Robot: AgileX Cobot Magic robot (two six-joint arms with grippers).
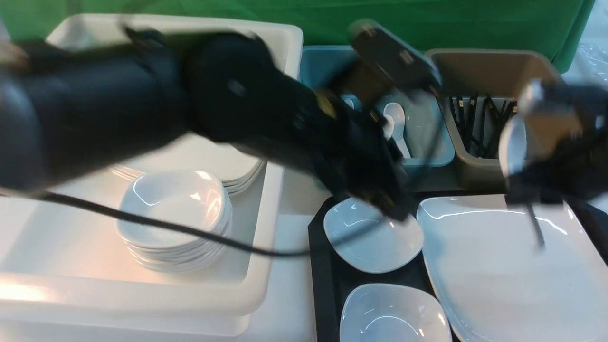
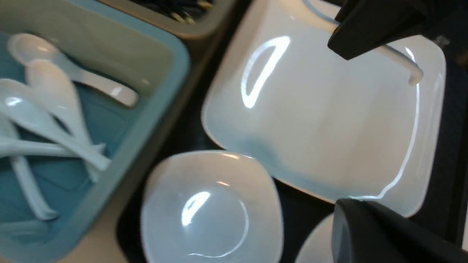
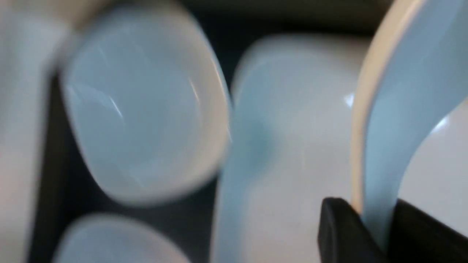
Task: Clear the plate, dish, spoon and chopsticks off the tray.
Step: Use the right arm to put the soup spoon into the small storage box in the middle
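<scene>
Hanging above plate far edge, right gripper is clamped on spoon handle; spoon roughly upright, bowl up. Teal bin sits beyond plate's far-left corner. Left gripper closed, empty, just left of plate over small bowl. Plate on tray.

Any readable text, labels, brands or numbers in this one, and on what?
None can be read.
A pale patch on the left arm's camera housing: too blurred to tell if it is text.
The plate, spoon, tray, teal bin and brown bin show no print.
</scene>
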